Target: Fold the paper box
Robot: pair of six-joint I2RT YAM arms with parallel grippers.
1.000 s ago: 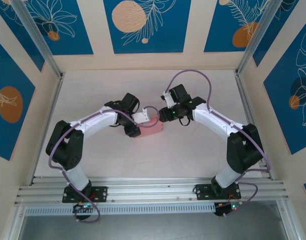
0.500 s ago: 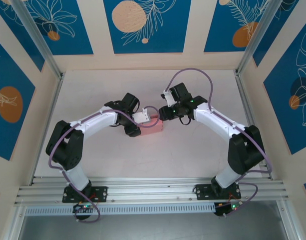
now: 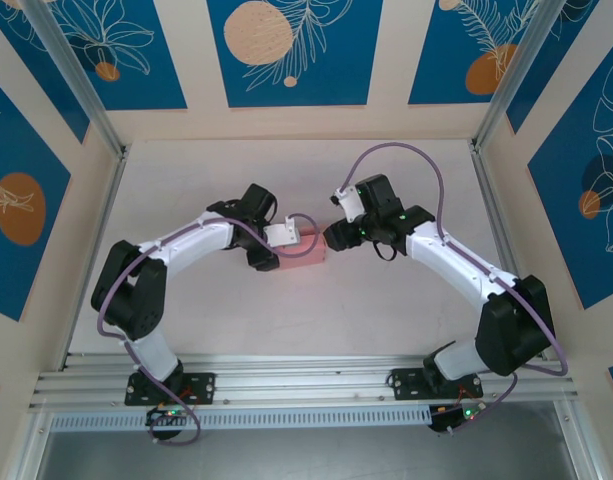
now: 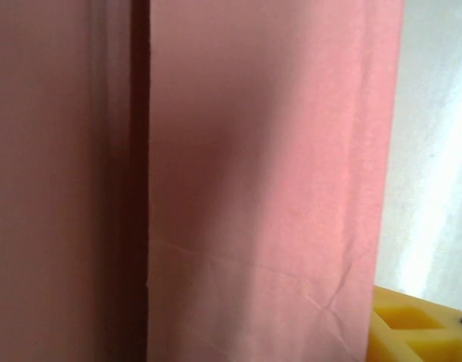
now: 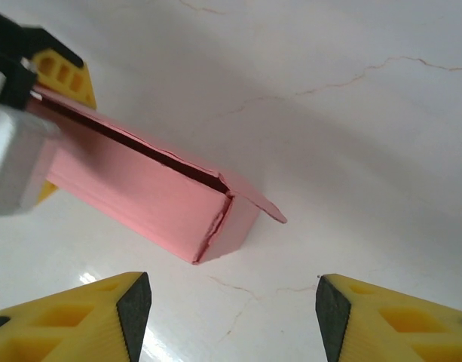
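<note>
the pink paper box (image 3: 309, 250) lies on its long side near the middle of the pale, faintly veined white tabletop (image 3: 386, 300), between the two arms. from the right wrist it reads as a slim rectangular carton (image 5: 148, 188): the long top seam gapes a little, and at the near end a small flap (image 5: 259, 205) sticks out, not tucked in. the left gripper (image 3: 291, 244) is clamped on the box's other end, one yellow foam finger pad (image 5: 65, 72) showing above the card and a sliver of another below it. its wrist camera sits right up against the pink card (image 4: 268, 151), with a crease across it and one yellow fingertip (image 4: 419, 328) at the lower corner. the right gripper (image 3: 333, 238) hovers just beside the flapped end, not touching, its jaws spread wide and holding nothing (image 5: 231, 309), the box lying just beyond the black-faced yellow tips.
</note>
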